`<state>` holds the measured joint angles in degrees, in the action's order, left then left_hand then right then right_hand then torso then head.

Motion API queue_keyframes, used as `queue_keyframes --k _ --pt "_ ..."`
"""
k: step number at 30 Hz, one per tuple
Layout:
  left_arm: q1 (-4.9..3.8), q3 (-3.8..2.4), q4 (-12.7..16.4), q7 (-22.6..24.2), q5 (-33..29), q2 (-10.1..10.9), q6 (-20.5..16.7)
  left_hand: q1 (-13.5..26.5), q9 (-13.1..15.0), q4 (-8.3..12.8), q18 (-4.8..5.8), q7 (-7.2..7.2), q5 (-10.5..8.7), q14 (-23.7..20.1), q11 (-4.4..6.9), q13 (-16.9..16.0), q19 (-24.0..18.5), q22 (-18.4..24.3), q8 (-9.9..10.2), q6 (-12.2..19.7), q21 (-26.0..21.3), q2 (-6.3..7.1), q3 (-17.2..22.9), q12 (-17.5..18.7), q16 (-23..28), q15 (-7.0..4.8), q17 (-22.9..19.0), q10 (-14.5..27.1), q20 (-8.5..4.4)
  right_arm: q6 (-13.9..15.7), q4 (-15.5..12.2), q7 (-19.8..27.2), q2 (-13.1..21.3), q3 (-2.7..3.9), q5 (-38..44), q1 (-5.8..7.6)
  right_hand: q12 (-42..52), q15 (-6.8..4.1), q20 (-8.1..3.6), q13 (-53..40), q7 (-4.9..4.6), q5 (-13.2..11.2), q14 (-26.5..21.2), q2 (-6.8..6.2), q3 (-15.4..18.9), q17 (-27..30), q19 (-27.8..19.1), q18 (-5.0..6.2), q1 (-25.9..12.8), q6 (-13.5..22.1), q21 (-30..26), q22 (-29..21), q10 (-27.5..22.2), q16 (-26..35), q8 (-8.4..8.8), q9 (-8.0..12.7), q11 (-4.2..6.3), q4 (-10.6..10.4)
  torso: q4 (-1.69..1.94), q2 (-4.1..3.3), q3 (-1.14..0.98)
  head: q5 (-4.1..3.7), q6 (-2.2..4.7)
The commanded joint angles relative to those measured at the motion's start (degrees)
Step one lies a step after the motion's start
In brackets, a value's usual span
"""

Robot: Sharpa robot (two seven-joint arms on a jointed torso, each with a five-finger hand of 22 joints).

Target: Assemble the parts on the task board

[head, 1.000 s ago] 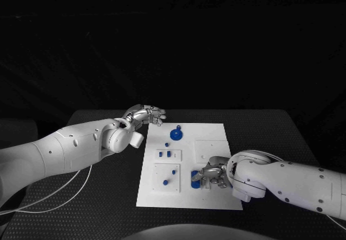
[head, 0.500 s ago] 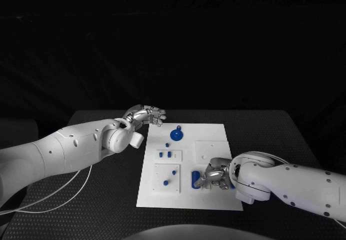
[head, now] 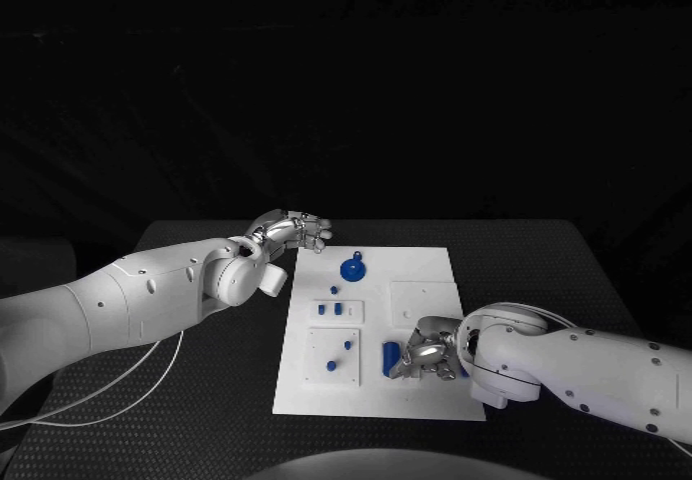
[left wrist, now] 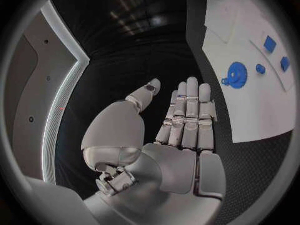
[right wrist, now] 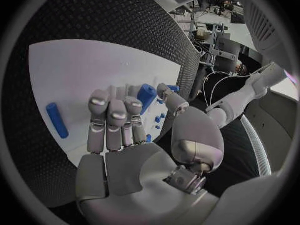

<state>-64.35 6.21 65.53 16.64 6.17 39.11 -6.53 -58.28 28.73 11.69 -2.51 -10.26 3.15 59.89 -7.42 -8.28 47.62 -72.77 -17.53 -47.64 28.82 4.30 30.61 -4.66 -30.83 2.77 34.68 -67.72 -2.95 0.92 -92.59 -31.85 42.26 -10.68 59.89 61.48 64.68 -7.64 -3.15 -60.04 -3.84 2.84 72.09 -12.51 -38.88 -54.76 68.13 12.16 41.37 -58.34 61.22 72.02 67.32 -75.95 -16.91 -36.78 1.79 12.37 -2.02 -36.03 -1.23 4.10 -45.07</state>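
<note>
Since a second ago, the right hand has drawn slightly toward the frame's lower right, uncovering a blue oblong peg lying lengthwise up the frame on the smooth white board, mid-frame on the textured black desk. Its fingers curl over a small white fixture; whether they grip it I cannot tell. The left hand, released, hovers off the board's upper-left corner.

The table is covered in a black, matt, finely dimpled mat, rough like woven rubber (the grain is plain in the right wrist view). The task board is smooth, matt white, seemingly plastic. The parts, such as the blue gear and blue rod, look like smooth matt plastic. Both arms have glossy white shells; the left hand and right hand are satin silver metal.
</note>
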Motion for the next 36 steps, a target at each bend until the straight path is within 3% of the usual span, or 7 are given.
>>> queue_keyframes --k 1,13,17,27,33,34,36 --pt "-0.01 -0.04 0.2 0.3 -0.3 0.0 0.9 0.5 0.1 -0.4 -0.55 0.04 -0.03 0.4 0.10 0.1 0.4 -0.1 0.1 0.4 -0.2 0.07 0.1 -0.3 0.4 0.11 0.1 0.3 0.13 -0.2 0.2 0.5 -0.1 -0.01 0.4 -0.06 -0.3 -0.20 0.23 -0.1 -0.64 0.0 0.3 1.89 1.1 -0.1 0.1 2.83 -1.1 -1.3 0.1 -0.1 0.5 0.4 0.08 -0.1 0.11 -0.9 0.06 -0.03 0.04 -0.10 -0.07" --pt "-0.01 -0.04 0.1 0.3 -0.3 0.1 0.8 0.5 0.1 -0.5 -0.55 0.03 -0.03 0.4 0.10 0.1 0.4 -0.1 0.1 0.4 -0.2 0.07 0.1 -0.3 0.4 0.11 0.1 0.3 0.13 0.5 1.0 -0.6 -0.5 -0.01 2.3 -0.06 -0.5 -0.57 0.18 -0.2 -0.21 0.0 0.7 10.81 -3.2 -0.9 -0.2 2.84 -3.5 -2.4 0.2 -0.1 1.3 1.0 0.37 0.2 0.54 -2.6 0.05 -0.02 0.07 0.01 -0.19" --pt "-0.01 -0.04 0.2 0.2 -0.3 0.0 0.9 0.5 0.1 -0.5 -0.55 0.03 -0.03 0.4 0.10 0.1 0.4 -0.1 0.1 0.4 -0.2 0.07 0.1 -0.3 0.4 0.11 0.2 0.3 0.13 -0.4 0.8 -0.4 -0.6 -0.01 2.2 -0.08 -0.6 -0.51 0.30 -0.3 -0.25 0.0 0.9 11.65 -6.2 -1.2 -0.2 2.84 -3.3 -2.6 0.5 0.0 1.4 1.2 0.55 0.3 0.49 -2.0 0.01 -0.03 0.06 0.03 -0.21" --pt "-0.01 -0.04 0.2 0.1 -0.3 0.1 1.0 0.5 0.1 -0.6 -0.56 0.03 -0.02 0.4 0.09 0.1 0.4 -0.2 0.1 0.4 -0.3 -0.02 0.1 -0.3 0.5 0.11 0.2 0.3 0.14 -0.4 0.9 -0.6 -0.7 -0.02 2.1 -0.08 -0.7 -0.35 0.60 -0.5 -0.37 0.1 1.3 8.19 -6.5 -1.7 0.2 2.84 -3.0 -2.9 0.9 0.0 1.7 1.6 0.76 0.3 0.36 1.7 0.02 -0.03 0.05 0.02 -0.28" --pt "-0.01 -0.04 0.1 0.1 -0.3 0.0 0.9 0.5 0.1 -0.6 -0.56 0.03 -0.02 0.4 0.09 0.1 0.4 -0.2 0.1 0.4 -0.3 -0.05 0.1 -0.3 0.5 0.11 0.2 0.3 0.14 -0.1 0.8 -0.3 -0.5 -0.02 2.1 -0.08 -0.7 -0.35 0.62 -0.6 -0.37 0.1 1.3 8.01 -6.3 -1.8 0.2 2.84 -3.1 -2.9 0.9 -0.1 1.7 1.6 0.77 0.3 0.36 1.8 0.03 -0.03 0.04 -0.01 -0.29" --pt "-0.01 -0.04 0.1 0.1 -0.3 0.0 1.0 0.5 0.1 -0.6 -0.56 0.03 -0.01 0.4 0.09 0.1 0.4 -0.2 0.1 0.4 -0.3 -0.07 0.1 -0.3 0.5 0.11 0.2 0.3 0.14 0.0 0.7 -0.2 -0.4 -0.02 2.1 -0.08 -0.7 -0.30 0.70 -0.6 -0.33 0.0 1.4 4.27 -3.4 -1.9 0.3 2.82 -4.9 -3.0 1.0 -0.1 1.8 1.6 0.73 0.2 0.35 2.3 0.03 -0.03 0.04 -0.01 -0.29" --pt "-0.01 -0.04 0.1 0.1 -0.3 0.0 1.0 0.5 0.1 -0.6 -0.56 0.03 -0.01 0.4 0.09 0.1 0.4 -0.2 0.1 0.4 -0.3 -0.10 0.1 -0.3 0.5 0.11 0.3 0.3 0.14 0.2 0.4 0.1 0.1 -0.01 1.9 -0.08 -0.8 -0.39 0.65 -0.6 -0.32 0.0 1.4 3.22 -2.6 -1.9 0.4 2.84 -5.0 -3.0 0.9 -0.2 1.8 1.7 0.80 0.2 0.41 2.3 0.03 -0.02 0.02 -0.07 -0.18"
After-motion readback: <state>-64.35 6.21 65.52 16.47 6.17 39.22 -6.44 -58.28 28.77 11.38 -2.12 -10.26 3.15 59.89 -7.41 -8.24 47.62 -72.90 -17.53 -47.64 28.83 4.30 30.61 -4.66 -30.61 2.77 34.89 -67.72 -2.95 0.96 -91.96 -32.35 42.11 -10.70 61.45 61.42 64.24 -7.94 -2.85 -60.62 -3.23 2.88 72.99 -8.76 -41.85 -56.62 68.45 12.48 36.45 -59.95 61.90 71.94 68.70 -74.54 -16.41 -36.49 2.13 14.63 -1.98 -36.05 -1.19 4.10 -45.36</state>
